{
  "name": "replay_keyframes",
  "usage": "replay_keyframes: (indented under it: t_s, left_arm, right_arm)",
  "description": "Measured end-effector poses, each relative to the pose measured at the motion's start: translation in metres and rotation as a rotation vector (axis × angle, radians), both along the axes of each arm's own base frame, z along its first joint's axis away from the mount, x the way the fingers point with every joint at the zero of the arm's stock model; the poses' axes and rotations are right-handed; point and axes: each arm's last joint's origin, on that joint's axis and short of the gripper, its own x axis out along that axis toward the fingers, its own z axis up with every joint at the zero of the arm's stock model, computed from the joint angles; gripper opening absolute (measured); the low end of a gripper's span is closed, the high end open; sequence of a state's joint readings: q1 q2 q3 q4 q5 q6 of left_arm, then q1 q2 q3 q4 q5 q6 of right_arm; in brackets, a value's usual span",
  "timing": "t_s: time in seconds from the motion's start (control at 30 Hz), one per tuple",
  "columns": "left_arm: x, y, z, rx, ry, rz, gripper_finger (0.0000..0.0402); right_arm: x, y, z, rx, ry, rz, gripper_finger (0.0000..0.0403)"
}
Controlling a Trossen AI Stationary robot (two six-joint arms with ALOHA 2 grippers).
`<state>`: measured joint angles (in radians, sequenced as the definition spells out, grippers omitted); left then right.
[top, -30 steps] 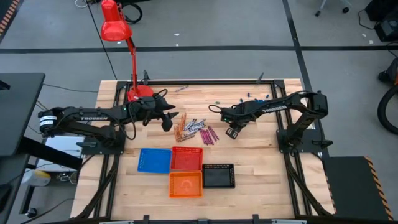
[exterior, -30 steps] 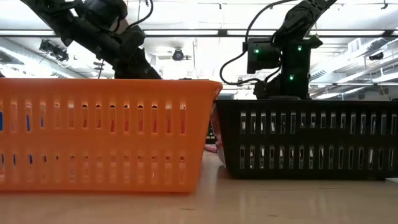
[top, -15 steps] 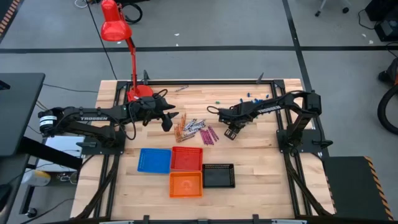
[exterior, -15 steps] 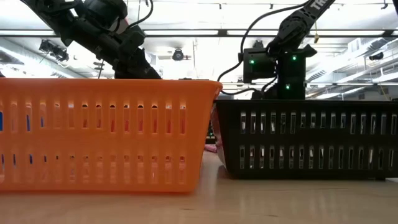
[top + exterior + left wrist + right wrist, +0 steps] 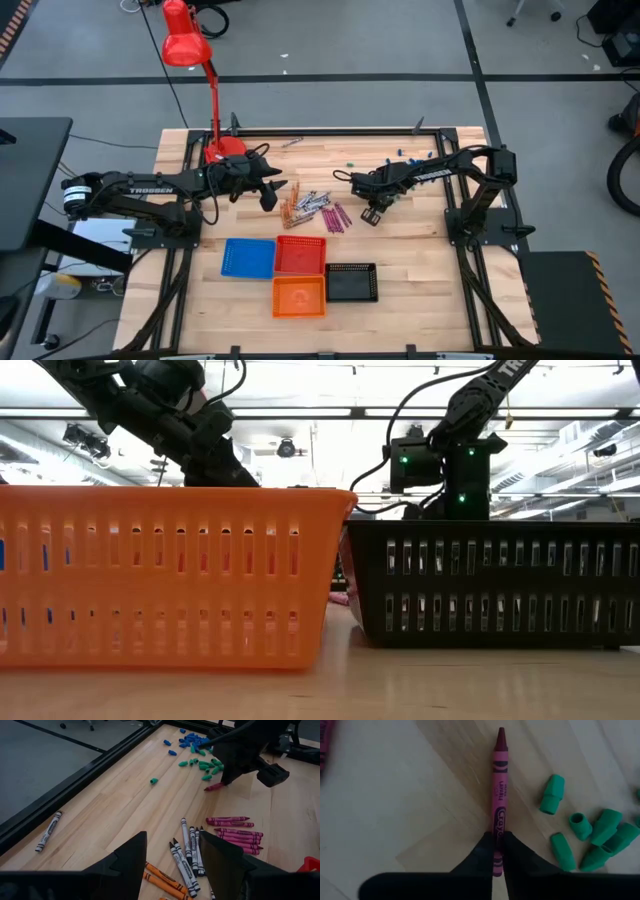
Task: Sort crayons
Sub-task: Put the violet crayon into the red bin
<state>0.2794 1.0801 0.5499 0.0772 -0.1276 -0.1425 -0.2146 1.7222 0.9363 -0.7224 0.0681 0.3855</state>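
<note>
The crayons (image 5: pixel 315 210) lie in a loose pile at mid-table: magenta (image 5: pixel 232 831), grey (image 5: pixel 187 851) and orange (image 5: pixel 162 880) ones flat on the wood. My left gripper (image 5: pixel 172 857) hovers open over the pile's left end (image 5: pixel 270 195), with nothing between its fingers. Just right of the pile, my right gripper (image 5: pixel 372 212) is shut on a single magenta crayon (image 5: pixel 499 795), which also shows below that gripper in the left wrist view (image 5: pixel 215 786). My right gripper pinches the magenta crayon's blunt rear end (image 5: pixel 498 851) between its two fingers (image 5: pixel 482 857). The crayon lies across the fingers and sticks out to one side of them, its pointed tip (image 5: pixel 501 732) outward. Whether it is clear of the table, I cannot tell.
Four small trays stand near the front: blue (image 5: pixel 248 257), red (image 5: pixel 300 254), orange (image 5: pixel 299 296), black (image 5: pixel 351 283). Green and blue bits (image 5: pixel 405 155) are scattered at the far right. A red lamp (image 5: pixel 215 145) stands at the far left. One crayon (image 5: pixel 48 831) lies alone near the far edge.
My right gripper has come down a little, nearer the table top.
</note>
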Motion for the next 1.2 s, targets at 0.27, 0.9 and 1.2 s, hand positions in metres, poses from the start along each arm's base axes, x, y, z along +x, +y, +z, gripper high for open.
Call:
replay_keyframes:
  t_s: [0.27,0.9,1.2]
  left_arm:
    - [0.000,0.000,0.000,0.018,0.008,-0.010,0.0192]
    - [0.003,-0.010,-0.001,0.048,0.026,-0.076,0.0192]
    - [0.002,-0.015,0.019,0.073,0.014,-0.104,0.0192]
  right_arm:
    - [-0.001,0.003,0.004,0.015,-0.014,0.002,0.0026]
    - [0.058,0.069,0.076,0.033,-0.424,0.168,0.0033]
    - [0.081,0.093,0.096,0.067,-0.715,0.340,0.0033]
